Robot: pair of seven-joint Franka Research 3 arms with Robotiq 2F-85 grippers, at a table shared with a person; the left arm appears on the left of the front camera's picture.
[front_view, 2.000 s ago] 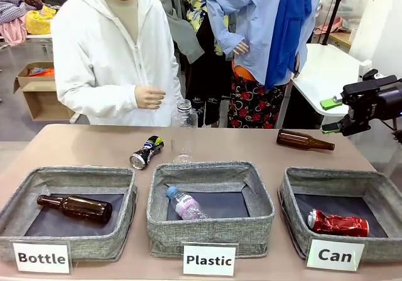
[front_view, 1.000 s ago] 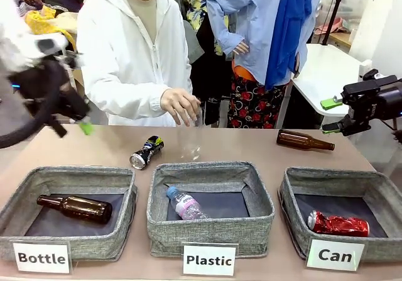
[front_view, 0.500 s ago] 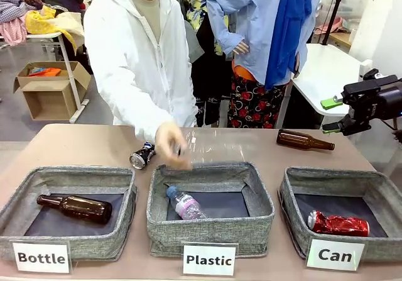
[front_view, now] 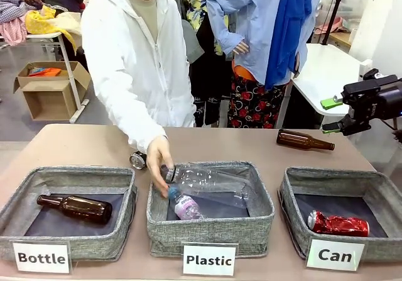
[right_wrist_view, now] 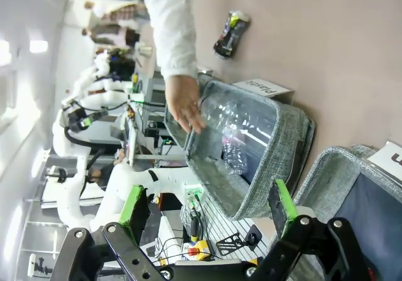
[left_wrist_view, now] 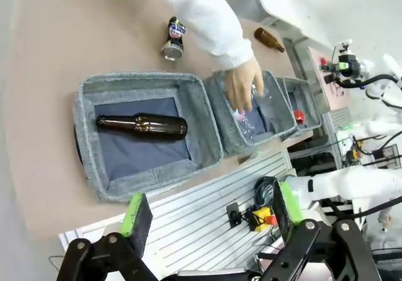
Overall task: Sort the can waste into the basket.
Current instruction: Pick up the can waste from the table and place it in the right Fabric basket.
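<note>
Behind the Plastic bin (front_view: 210, 229), the black can (front_view: 136, 160) sits right by a hand (front_view: 158, 161). My left gripper (left_wrist_view: 210, 204) and right gripper (front_view: 328, 115) are open; reaching now could bump that hand.

— What has been moved in the last two seconds?
— The clear plastic bottle (front_view: 207, 181). It was stood upright on the desk (front_view: 94, 146) behind the middle bin (front_view: 210, 237). It is now laid on its side inside that bin, over the small bottle (front_view: 183, 205) lying there.
— By what was it carried?
— By the person's hand (front_view: 157, 158). The hand was held at the waist, then stretched out to the bottle. Now it is lowered to the bin's far left corner, and the bottle is gripped at its neck end.
— Has anything else been altered?
— The black-and-blue can (front_view: 137, 160) was seen whole before. Most of it is now covered by the hand and the white sleeve (front_view: 125, 99).
</note>
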